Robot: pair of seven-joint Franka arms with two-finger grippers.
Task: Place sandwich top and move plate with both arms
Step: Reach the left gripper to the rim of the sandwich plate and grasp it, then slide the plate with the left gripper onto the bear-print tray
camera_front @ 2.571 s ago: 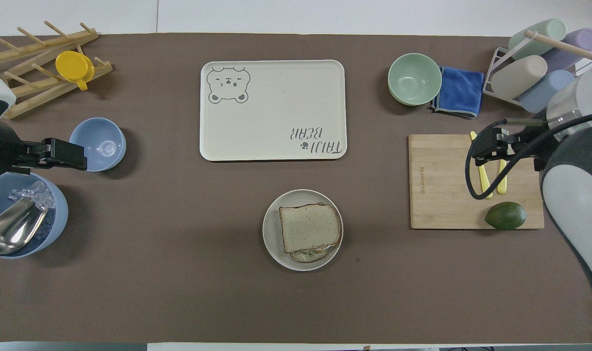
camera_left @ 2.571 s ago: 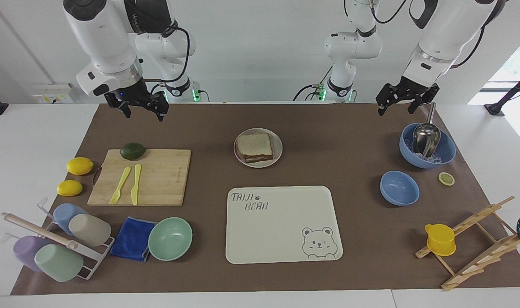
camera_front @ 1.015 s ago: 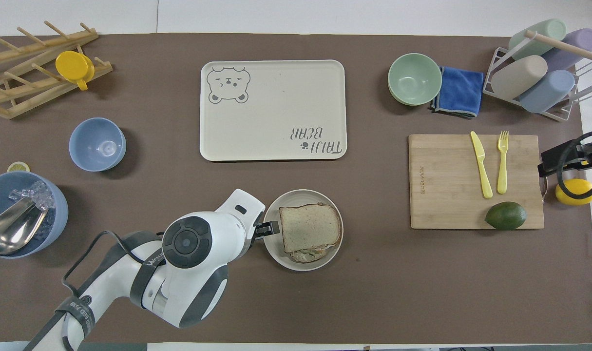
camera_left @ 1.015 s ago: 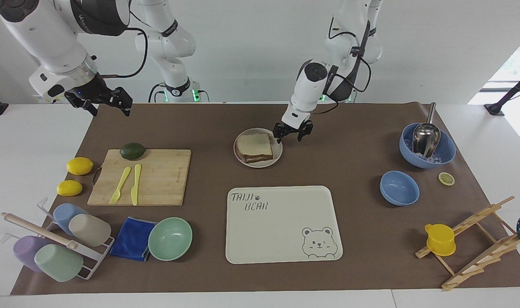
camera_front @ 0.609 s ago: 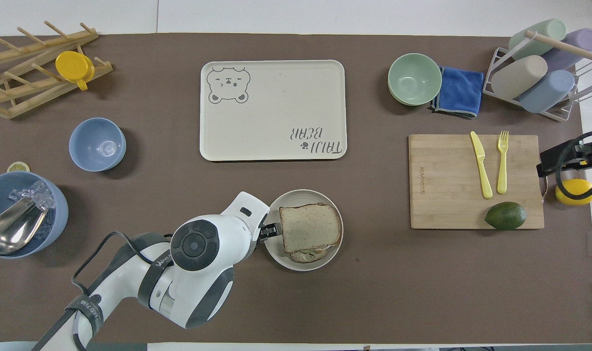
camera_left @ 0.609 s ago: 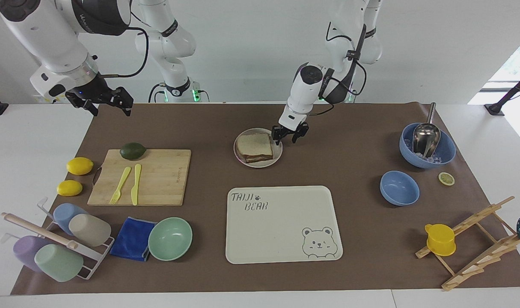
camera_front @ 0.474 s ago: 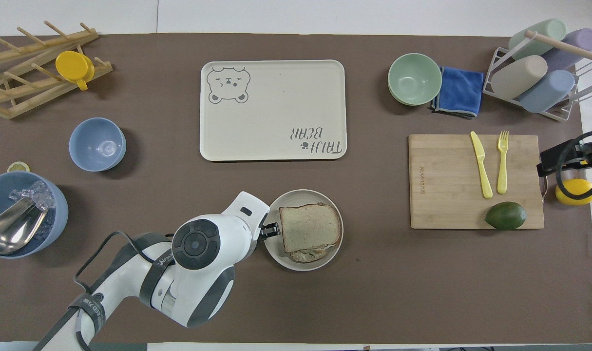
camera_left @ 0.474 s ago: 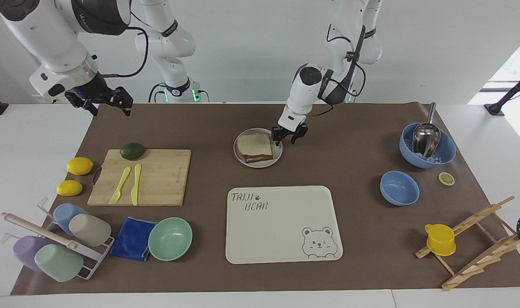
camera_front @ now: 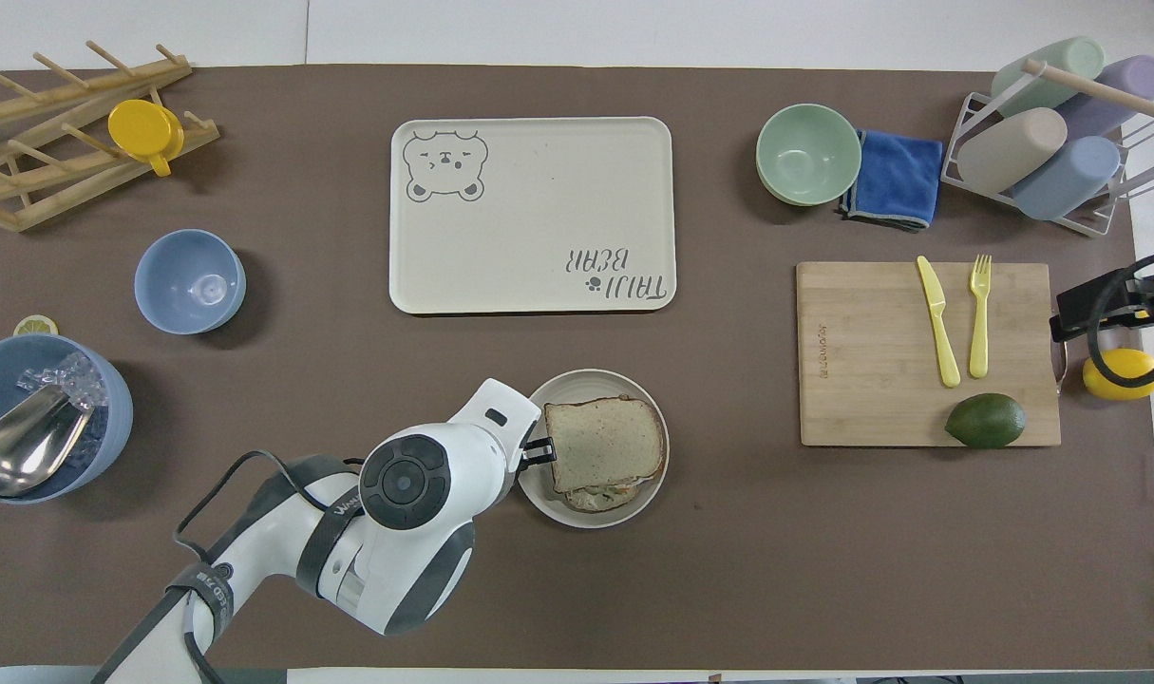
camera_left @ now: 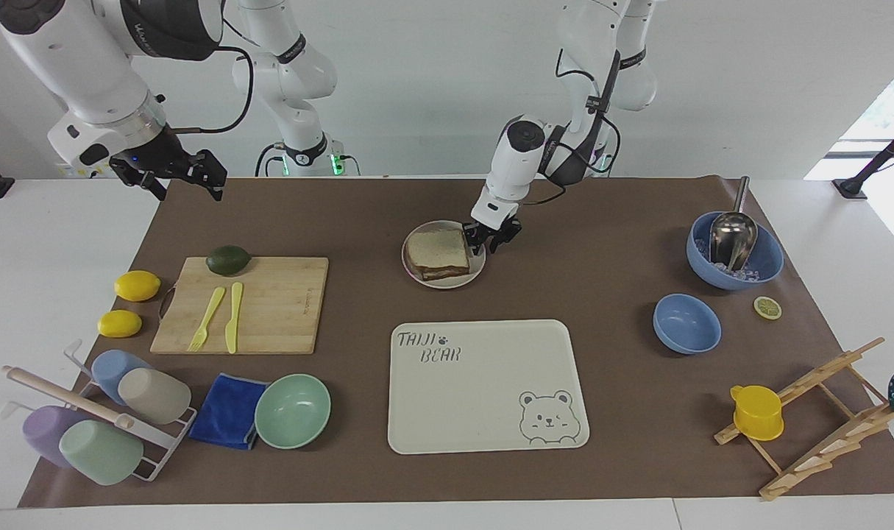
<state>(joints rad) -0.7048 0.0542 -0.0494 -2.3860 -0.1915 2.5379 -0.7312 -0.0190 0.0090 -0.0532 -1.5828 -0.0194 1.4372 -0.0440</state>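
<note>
1. We see the sandwich top [camera_left: 437, 249] lying on the filling, on the plate [camera_left: 477, 273], which sits between the robots and the bear tray [camera_left: 483, 383].
2. Our left gripper [camera_left: 493, 239] has its fingers spread at the plate's rim.
3. Our right gripper [camera_left: 173, 175] hangs spread over the mat's edge, beside the cutting board [camera_left: 277, 309].
4. The big blue bowl [camera_left: 765, 266] holds ice and a scoop [camera_left: 731, 234].

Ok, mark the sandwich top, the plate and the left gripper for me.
sandwich top [camera_front: 603, 439]: overhead view, middle of the slice's plain upper face.
plate [camera_front: 586, 380]: overhead view, bare rim on the tray's side.
left gripper [camera_left: 492, 240]: facing view, midway between its fingertips at the plate's edge.
</note>
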